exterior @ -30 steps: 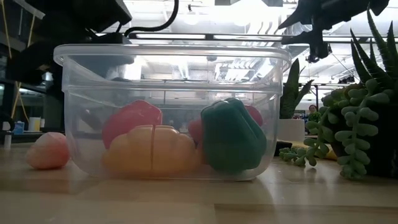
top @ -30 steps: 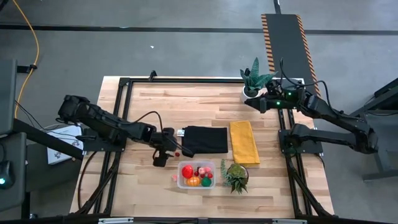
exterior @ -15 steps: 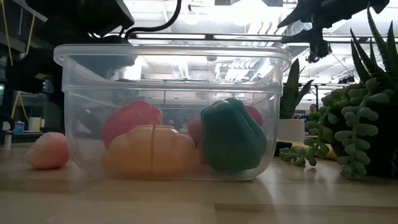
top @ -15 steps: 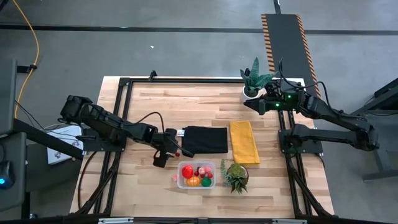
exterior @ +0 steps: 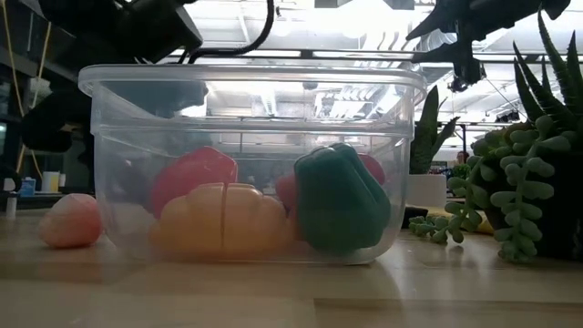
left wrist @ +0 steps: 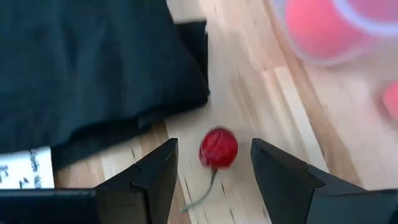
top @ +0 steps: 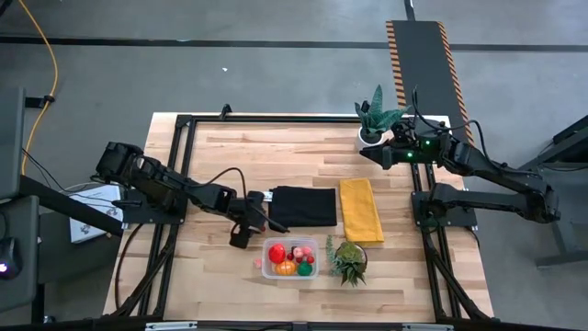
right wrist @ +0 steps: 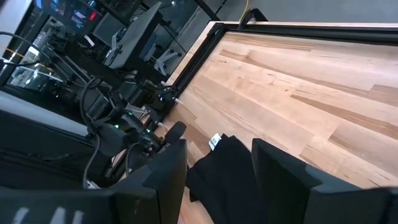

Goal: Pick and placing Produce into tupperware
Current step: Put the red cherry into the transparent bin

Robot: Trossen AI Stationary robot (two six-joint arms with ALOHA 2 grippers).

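Note:
A small red cherry [left wrist: 218,148] with a thin stem lies on the wooden table just off the black cloth's near left corner. My left gripper [left wrist: 214,171] is open, slanting down, one finger on each side of the cherry and apart from it. The clear tupperware [top: 291,257] stands near the front edge and holds a red, an orange [exterior: 223,219] and a green piece [exterior: 342,200]. A pink piece [exterior: 69,220] lies on the table beside the tub's left wall. My right gripper [top: 367,154] hangs open and raised at the far right.
A black cloth [top: 303,206] and a yellow cloth [top: 360,210] lie side by side mid-table. A trailing succulent [top: 348,260] stands right of the tub, and a spiky plant in a white pot [top: 375,119] at the far right. Bare wood spreads across the far left.
My left arm has reached a little farther toward the black cloth's near left corner and has sunk slightly over the cherry. Its fingers have stayed apart.

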